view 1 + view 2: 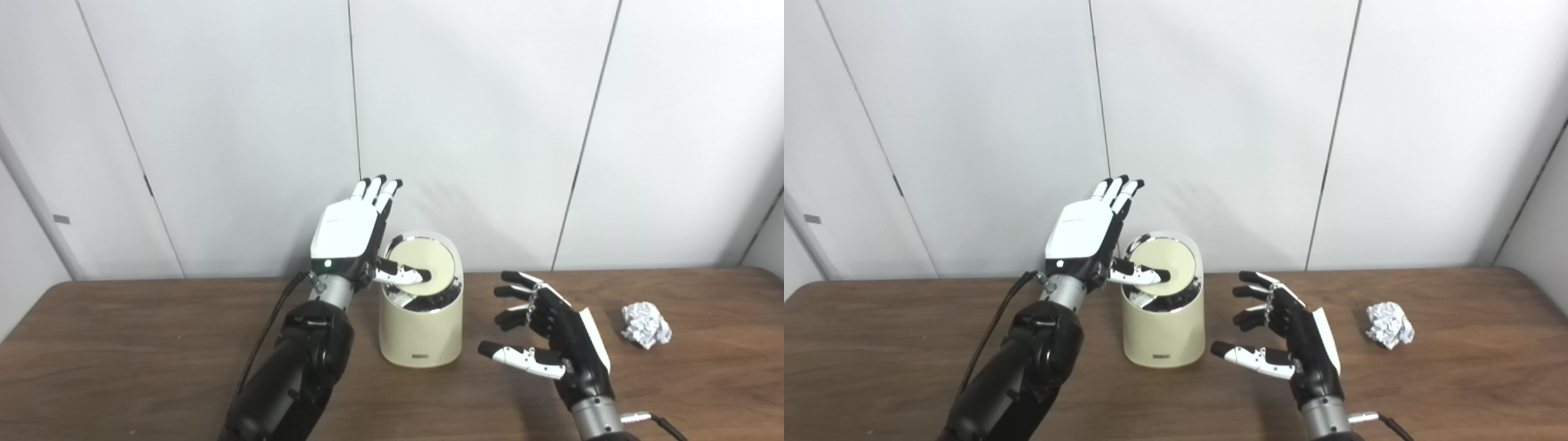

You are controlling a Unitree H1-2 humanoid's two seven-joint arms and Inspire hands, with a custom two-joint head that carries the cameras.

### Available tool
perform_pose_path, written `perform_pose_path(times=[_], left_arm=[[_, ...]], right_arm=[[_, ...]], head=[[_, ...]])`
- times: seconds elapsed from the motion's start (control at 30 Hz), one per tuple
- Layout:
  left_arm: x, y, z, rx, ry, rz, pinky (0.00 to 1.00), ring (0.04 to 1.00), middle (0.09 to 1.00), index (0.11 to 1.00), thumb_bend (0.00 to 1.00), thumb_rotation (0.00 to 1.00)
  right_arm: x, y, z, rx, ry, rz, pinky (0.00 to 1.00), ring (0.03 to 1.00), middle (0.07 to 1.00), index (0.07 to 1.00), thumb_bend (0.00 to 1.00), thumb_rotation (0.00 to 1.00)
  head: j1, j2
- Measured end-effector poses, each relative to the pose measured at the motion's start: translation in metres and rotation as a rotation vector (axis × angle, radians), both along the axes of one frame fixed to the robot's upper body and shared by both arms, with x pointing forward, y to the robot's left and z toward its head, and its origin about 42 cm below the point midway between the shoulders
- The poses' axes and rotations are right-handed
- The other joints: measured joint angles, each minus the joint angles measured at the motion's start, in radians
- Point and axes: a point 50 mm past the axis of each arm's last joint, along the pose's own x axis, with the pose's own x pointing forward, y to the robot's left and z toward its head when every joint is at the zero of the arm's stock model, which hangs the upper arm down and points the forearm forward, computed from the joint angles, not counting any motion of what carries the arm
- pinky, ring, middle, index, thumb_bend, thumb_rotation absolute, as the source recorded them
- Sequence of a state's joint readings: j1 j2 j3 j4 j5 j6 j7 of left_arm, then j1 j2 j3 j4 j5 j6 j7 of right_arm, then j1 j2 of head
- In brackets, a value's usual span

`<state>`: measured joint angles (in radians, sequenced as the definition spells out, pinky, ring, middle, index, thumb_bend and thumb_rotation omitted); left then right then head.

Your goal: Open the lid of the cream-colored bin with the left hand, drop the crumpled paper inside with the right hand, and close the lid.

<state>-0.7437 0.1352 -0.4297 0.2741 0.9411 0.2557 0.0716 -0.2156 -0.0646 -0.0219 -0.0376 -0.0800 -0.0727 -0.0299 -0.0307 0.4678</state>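
The cream-colored bin (420, 327) stands upright on the brown wooden table (122, 343), at the table's centre. Its round lid (425, 260) is shut; what lies in the bin cannot be told. A shiny rim rings the lid.

The left hand (349, 236) is raised at the bin's 10 o'clock, its fingers (376, 187) straight, close together and pointing up, clear of the bin. Its thumb (401, 274) reaches sideways across the lid and rests on the lid's lower left part. It grips nothing.

The right hand (1292, 334) hovers above the table at the bin's 4 o'clock, near it but apart, palm turned toward the bin, fingers spread and lightly curled, thumb stretched toward the bin's base. It holds nothing.

The crumpled paper, a white ball, lies on the table at the bin's 3 o'clock, well apart from it and beyond the right hand.
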Motion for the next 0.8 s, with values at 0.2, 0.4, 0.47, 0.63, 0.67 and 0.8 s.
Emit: perform_pose_path(times=[0.2, 0.4, 0.47, 0.63, 0.67, 0.8], left_arm=[[0.001, 0.001, -0.005, 0.008, 0.01, -0.002, 0.84, 1.0, 1.0, 1.0, 1.0, 0.09], [0.002, 0.003, -0.013, 0.029, 0.015, 0.002, 0.85, 0.994, 1.0, 1.0, 1.0, 0.12], [0.002, 0.003, -0.014, 0.038, 0.016, -0.002, 0.85, 0.999, 1.0, 1.0, 1.0, 0.13], [0.001, 0.003, -0.017, 0.053, 0.016, -0.006, 0.85, 0.994, 1.0, 1.0, 1.0, 0.14], [0.001, 0.003, -0.017, 0.054, 0.015, -0.006, 0.86, 0.996, 1.0, 1.0, 1.0, 0.14], [0.001, 0.003, -0.017, 0.051, 0.011, -0.008, 0.85, 0.996, 1.0, 1.0, 1.0, 0.12]], right_arm=[[0.0, -0.001, 0.0, 0.009, 0.0, 0.001, 0.48, 0.528, 0.69, 0.742, 0.68, 0.1], [0.0, -0.001, 0.001, 0.017, -0.003, 0.003, 0.48, 0.54, 0.693, 0.744, 0.7, 0.13], [0.0, -0.001, 0.001, 0.016, -0.001, 0.002, 0.49, 0.543, 0.694, 0.743, 0.7, 0.14], [0.0, -0.001, 0.001, 0.017, 0.005, 0.0, 0.48, 0.538, 0.691, 0.739, 0.7, 0.14], [0.0, -0.001, 0.001, 0.017, 0.005, 0.0, 0.47, 0.535, 0.691, 0.739, 0.7, 0.14], [0.0, -0.001, 0.001, 0.016, 0.005, -0.001, 0.47, 0.529, 0.688, 0.741, 0.7, 0.12]], head=[[0.0, 0.002], [0.0, 0.002], [0.0, 0.002], [0.0, 0.0], [0.0, -0.002], [0.002, -0.005]])
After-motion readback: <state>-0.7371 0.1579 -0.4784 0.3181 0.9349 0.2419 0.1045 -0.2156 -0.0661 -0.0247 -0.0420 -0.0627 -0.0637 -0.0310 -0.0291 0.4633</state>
